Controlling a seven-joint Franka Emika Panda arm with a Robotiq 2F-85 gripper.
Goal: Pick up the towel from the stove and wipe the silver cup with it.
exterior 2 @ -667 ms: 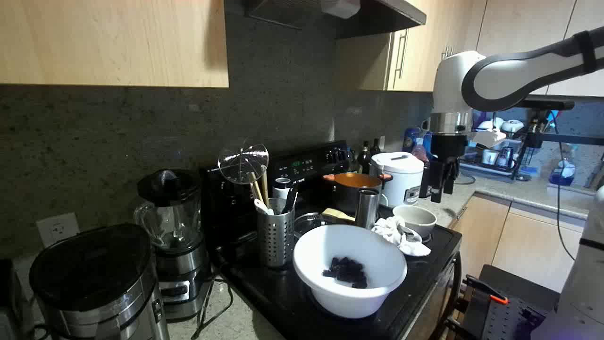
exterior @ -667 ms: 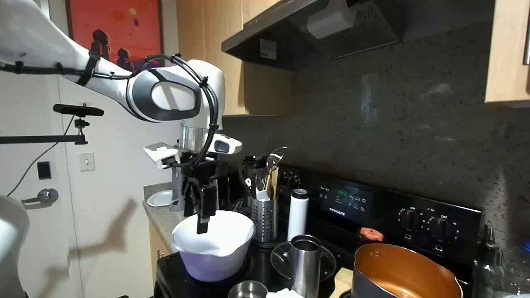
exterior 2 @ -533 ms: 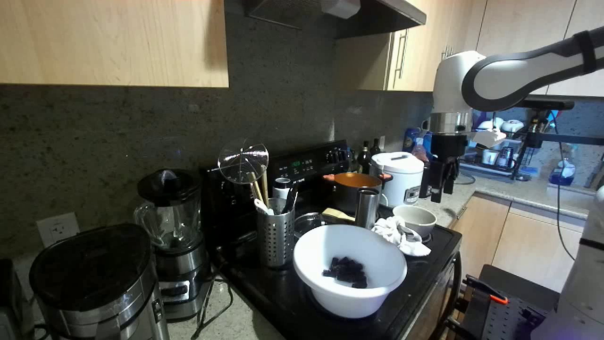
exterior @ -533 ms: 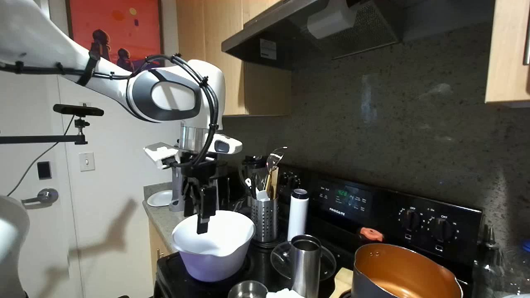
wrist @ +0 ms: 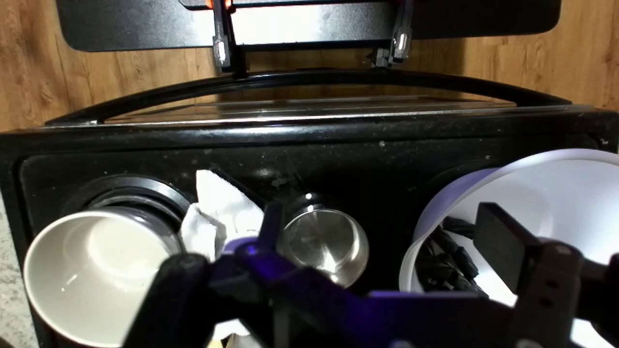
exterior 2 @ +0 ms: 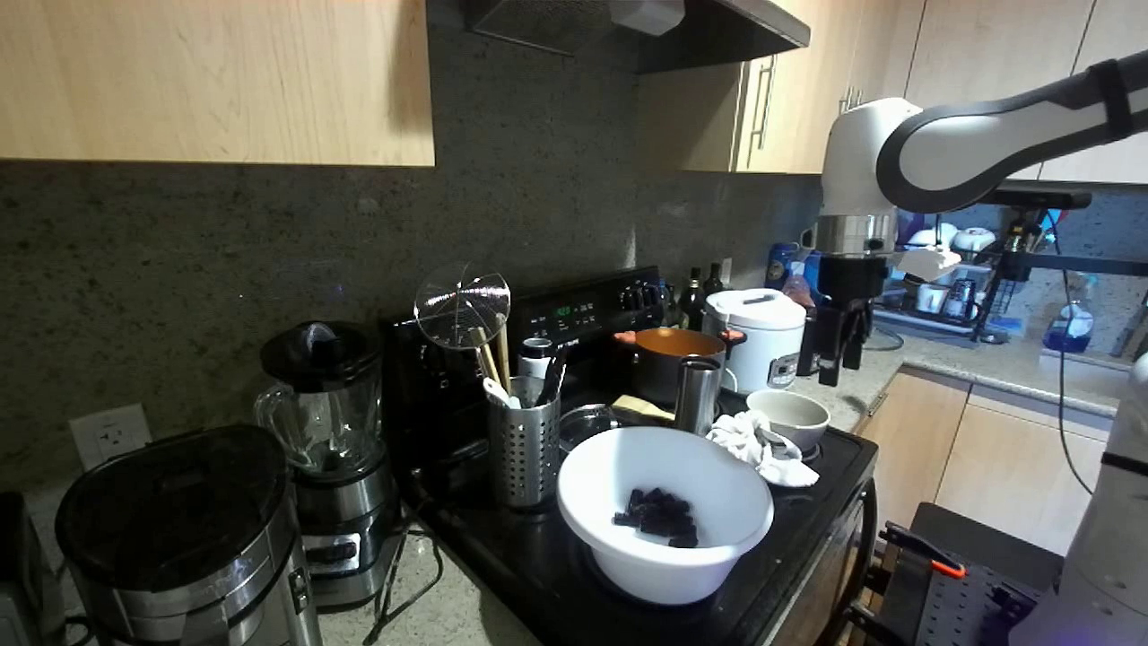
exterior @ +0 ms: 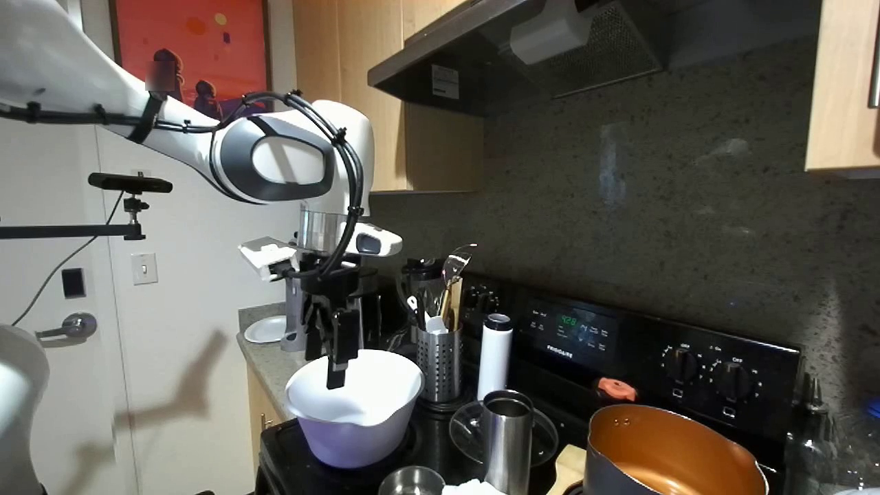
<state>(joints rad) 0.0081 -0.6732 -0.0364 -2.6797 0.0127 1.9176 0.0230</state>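
- Hanging above the stove (wrist: 358,169), the gripper (wrist: 387,237) had its jaws wide apart, holding nothing.
- The white towel (wrist: 225,208) lay crumpled on the stove, between a cream bowl (wrist: 58,270) and a small silver cup (wrist: 324,241).
- A tall silver cup (exterior: 507,447) stood upright near the towel.
- A big white bowl (exterior 2: 664,574) nearby held some dark pieces (exterior 2: 659,516).

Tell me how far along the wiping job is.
Done: nothing that shows; the towel lies crumpled on the stove. In hand: nothing; the gripper is open and clear of the towel. Left: lifting it, then wiping whichever cup is meant, the short silver cup or the tall silver cup.
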